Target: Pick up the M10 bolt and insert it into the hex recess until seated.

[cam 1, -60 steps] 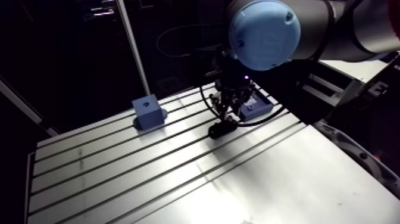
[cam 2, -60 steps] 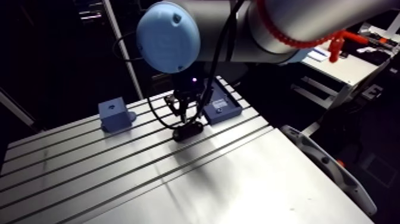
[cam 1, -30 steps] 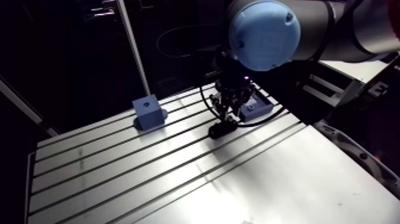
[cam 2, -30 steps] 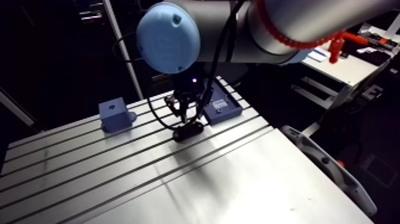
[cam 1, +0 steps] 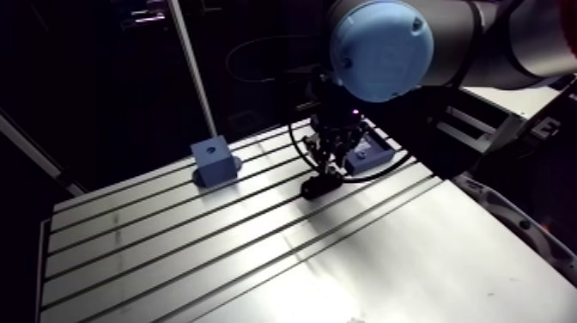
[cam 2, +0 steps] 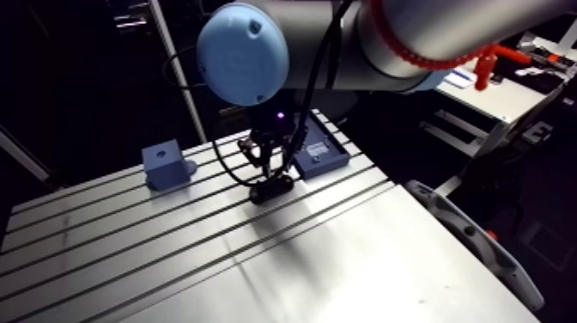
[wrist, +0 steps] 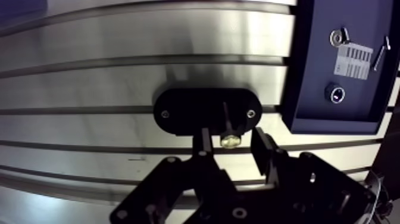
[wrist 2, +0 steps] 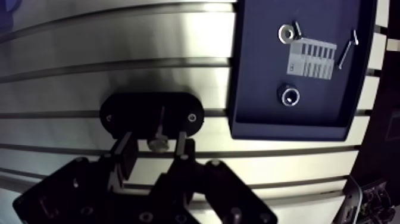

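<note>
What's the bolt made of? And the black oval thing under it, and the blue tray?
Bolt: probably metal, pale and glinting. Black oval block: maybe matte plastic, dull with no shine. Blue tray: likely plastic too, flat even colour.

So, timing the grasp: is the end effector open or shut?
Open: end effector fingers apart, gaps either side of the bolt head.

we cannot read the small white printed label [wrist: 353, 60] in the dark blue plastic tray [wrist: 315, 89], itself cut off; the steel bolt [wrist: 229, 141] loses its tip against the black oval plate [wrist: 184, 113].
</note>
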You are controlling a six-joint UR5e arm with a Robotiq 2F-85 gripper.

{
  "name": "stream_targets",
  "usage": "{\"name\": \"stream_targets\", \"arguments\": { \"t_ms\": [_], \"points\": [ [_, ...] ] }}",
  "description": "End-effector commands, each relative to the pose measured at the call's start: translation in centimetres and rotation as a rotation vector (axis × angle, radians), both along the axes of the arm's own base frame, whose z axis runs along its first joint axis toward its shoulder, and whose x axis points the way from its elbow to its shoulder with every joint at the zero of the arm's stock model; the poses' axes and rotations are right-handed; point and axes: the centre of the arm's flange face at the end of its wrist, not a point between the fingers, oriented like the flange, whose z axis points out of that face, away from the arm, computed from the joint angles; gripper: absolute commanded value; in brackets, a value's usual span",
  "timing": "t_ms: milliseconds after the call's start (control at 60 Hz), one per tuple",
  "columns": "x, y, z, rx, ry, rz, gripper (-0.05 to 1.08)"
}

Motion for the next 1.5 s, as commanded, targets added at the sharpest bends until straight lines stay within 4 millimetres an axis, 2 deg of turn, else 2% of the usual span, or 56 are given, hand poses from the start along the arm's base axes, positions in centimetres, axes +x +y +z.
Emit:
{"name": "stream_targets", "arguments": {
  "t_ms": [17,1500],
  "points": [
    [-0.06,0.04,0.01,0.001,0.000,-0.001,0.55],
    [-0.11,0.07,-0.74,-0.006,-0.011,-0.002,0.62]
  ]
}}
